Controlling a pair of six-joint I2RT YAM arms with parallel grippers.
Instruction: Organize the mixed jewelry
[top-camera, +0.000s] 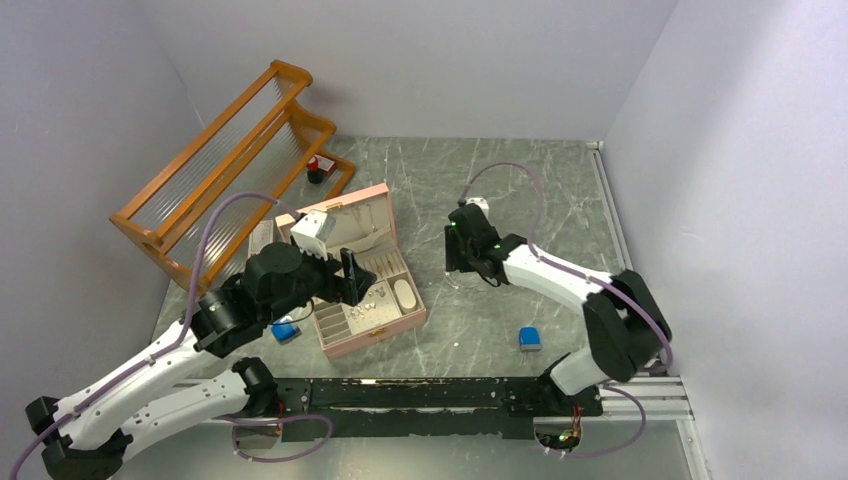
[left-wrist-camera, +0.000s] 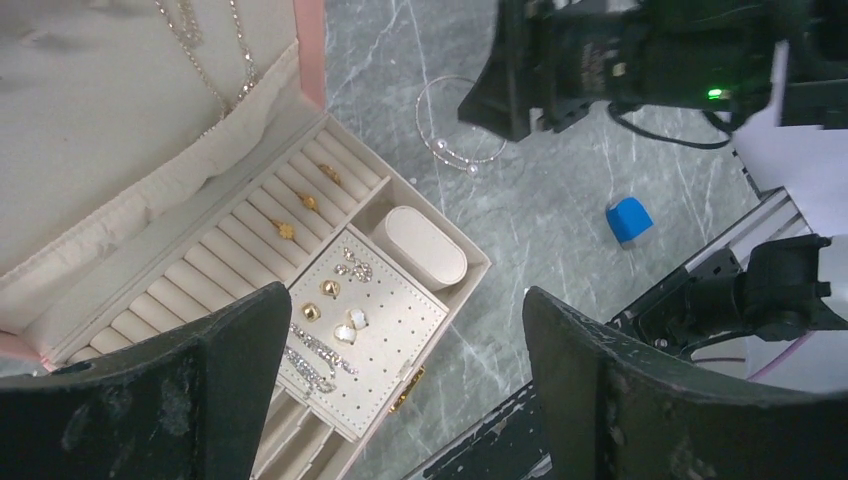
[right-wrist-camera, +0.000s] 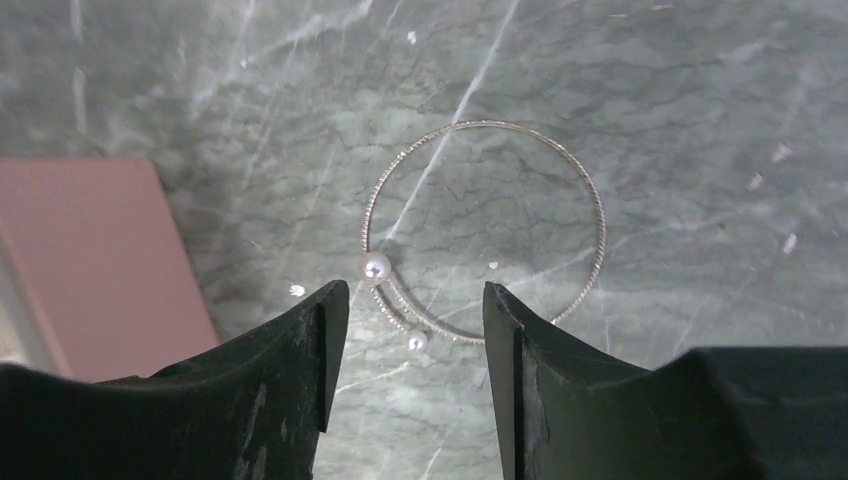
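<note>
Thin silver-coloured wire hoop (right-wrist-camera: 376, 266) with 2 pearl ends lies flat on grey marble-patterned table (right-wrist-camera: 700, 100), beside open pink jewelry box (top-camera: 375, 333). Right gripper (right-wrist-camera: 415, 300) spread above it; left gripper (left-wrist-camera: 407, 293) spread over box.

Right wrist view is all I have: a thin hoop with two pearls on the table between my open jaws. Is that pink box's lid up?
Observer: Yes, the pink box stands open, lid raised.
Operator: Where's the left arm?
Observer: The left gripper hovers over the box's trays, jaws open, empty.
Operator: Anything inside yet?
Observer: Yes, small gold pieces sit in the ring rolls, studs on a dotted card.
</note>
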